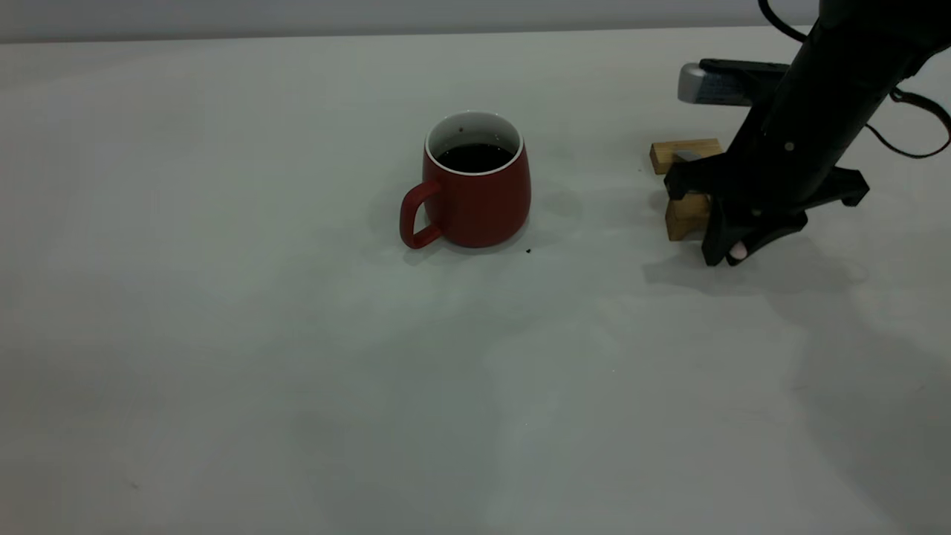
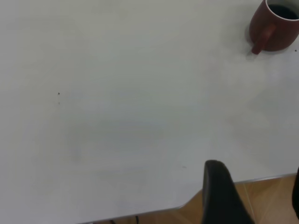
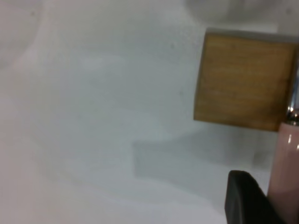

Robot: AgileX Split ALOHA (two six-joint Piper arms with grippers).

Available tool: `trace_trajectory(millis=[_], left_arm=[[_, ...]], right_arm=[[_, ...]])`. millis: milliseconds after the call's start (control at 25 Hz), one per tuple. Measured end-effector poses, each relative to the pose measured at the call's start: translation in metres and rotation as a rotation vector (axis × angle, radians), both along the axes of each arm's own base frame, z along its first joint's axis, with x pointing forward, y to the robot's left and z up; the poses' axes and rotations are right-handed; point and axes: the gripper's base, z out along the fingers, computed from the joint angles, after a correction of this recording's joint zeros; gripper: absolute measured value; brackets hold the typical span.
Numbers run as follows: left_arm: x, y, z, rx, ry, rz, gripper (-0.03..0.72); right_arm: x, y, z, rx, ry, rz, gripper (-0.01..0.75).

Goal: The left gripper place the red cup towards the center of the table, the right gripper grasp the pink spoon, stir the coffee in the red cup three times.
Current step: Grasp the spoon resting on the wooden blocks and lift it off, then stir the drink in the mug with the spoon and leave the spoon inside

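Observation:
The red cup (image 1: 475,200) stands upright near the middle of the table (image 1: 223,334), handle toward the left, with dark coffee (image 1: 473,157) inside. My right gripper (image 1: 732,253) is down at the table on the right, shut on the pink spoon (image 1: 738,251), whose pale tip shows between the fingers. In the right wrist view a black finger (image 3: 247,200) presses against the spoon's pink handle (image 3: 286,158). My left gripper (image 2: 256,179) is open and holds nothing; it hangs by the table's edge, far from the cup (image 2: 273,28).
Two wooden blocks (image 1: 685,154) (image 1: 687,215) lie right behind the right gripper; the spoon's metal neck (image 3: 293,93) runs along one block (image 3: 243,81). A small dark speck (image 1: 528,250) sits beside the cup. Wooden floor (image 2: 275,196) shows past the table edge.

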Motion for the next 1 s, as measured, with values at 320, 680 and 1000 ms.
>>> trace_trajectory(millis=[320,680,1000], left_arm=[[0.0,0.0,0.0,-0.001,0.0,0.001,0.446],[0.0,0.0,0.0,-0.001,0.0,0.001,0.446],[0.0,0.0,0.0,-0.002,0.0,0.0,0.446]], right_arm=[[-0.005,0.034,0.091,0.252,0.015,-0.085,0.124],[0.0,0.108,0.116,0.878,0.297,-0.303,0.124],[0.018,0.119,0.119,1.172,0.683,-0.819,0.124]])
